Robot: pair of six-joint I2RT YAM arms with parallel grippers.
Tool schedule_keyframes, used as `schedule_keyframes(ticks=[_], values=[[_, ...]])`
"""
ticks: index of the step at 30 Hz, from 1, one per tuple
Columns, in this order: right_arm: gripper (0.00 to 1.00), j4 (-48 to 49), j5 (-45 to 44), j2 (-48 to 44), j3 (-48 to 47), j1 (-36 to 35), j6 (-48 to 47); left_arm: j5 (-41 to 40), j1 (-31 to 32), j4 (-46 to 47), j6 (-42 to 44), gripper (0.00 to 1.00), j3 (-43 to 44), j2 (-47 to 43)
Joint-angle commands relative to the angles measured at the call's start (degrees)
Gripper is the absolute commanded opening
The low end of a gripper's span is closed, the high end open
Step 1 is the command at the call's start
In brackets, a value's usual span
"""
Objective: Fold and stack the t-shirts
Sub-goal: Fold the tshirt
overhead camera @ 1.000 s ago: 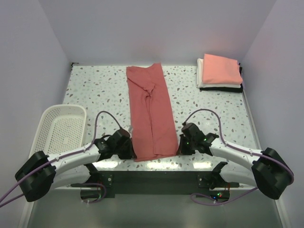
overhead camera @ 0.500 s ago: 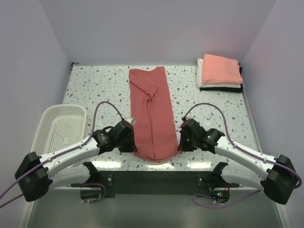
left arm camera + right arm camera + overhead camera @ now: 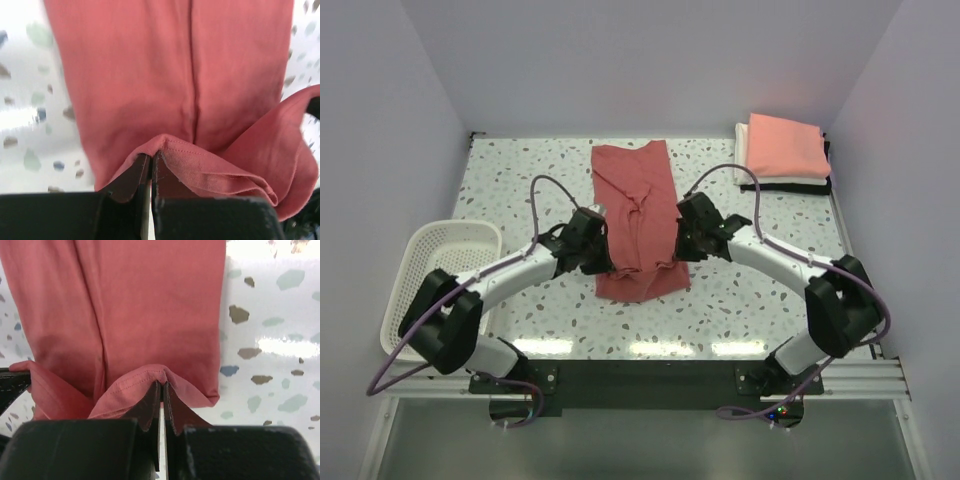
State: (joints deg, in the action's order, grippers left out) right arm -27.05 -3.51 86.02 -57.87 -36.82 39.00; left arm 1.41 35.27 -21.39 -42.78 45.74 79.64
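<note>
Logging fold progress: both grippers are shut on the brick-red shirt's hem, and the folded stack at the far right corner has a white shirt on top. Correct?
Not quite: on top of the stack lies a salmon-pink shirt, with the white shirt under it, as the top external view shows. The left gripper and right gripper are indeed shut on the brick-red shirt at its hem.

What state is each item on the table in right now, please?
Brick-red t-shirt: long strip, near hem lifted, doubled back over itself.
Left gripper: shut on the hem.
Right gripper: shut on the hem.
Folded t-shirts: stacked, salmon-pink on top.
Basket: upright, nothing seen inside.
</note>
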Motion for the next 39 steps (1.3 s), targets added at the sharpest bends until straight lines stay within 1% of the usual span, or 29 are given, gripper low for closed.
schedule_keyframes(ticks=[1,4,8,9,15,19,28,35,39], values=[[0.0,4.8,-0.5,5.8,-8.2,1.9,-0.9,0.3,-3.0,7.6,1.1,0.0,7.2,4.6],[0.0,4.8,-0.5,11.2,-13.3,3.2,-1.0,-1.1,-4.3,7.2,0.5,0.0,10.8,8.7],[0.0,5.1,-2.6,15.1,-17.9,4.5,-1.7,-1.2,-7.4,7.7,-0.5,0.0,14.3,12.6],[0.0,4.7,-2.7,16.1,-19.0,4.8,-1.8,-2.6,-7.8,7.8,-0.6,0.0,14.9,13.3],[0.0,3.8,-1.4,21.6,-25.8,7.7,-2.5,-2.6,-10.5,6.8,-1.4,0.0,22.6,19.9],[0.0,3.6,0.2,24.5,-29.4,9.7,-2.6,-2.9,-11.9,5.6,-1.3,0.0,26.0,23.5],[0.0,5.0,2.6,27.4,-31.6,12.6,-3.0,-2.4,-15.0,5.5,-1.2,0.0,28.9,26.4],[0.0,6.2,3.4,27.2,-31.1,13.9,-2.4,-1.7,-16.1,5.8,-0.6,0.0,30.4,27.6],[0.0,5.8,3.3,28.1,-32.9,14.5,-2.6,-0.4,-16.8,6.2,-0.7,0.0,31.3,28.7]])
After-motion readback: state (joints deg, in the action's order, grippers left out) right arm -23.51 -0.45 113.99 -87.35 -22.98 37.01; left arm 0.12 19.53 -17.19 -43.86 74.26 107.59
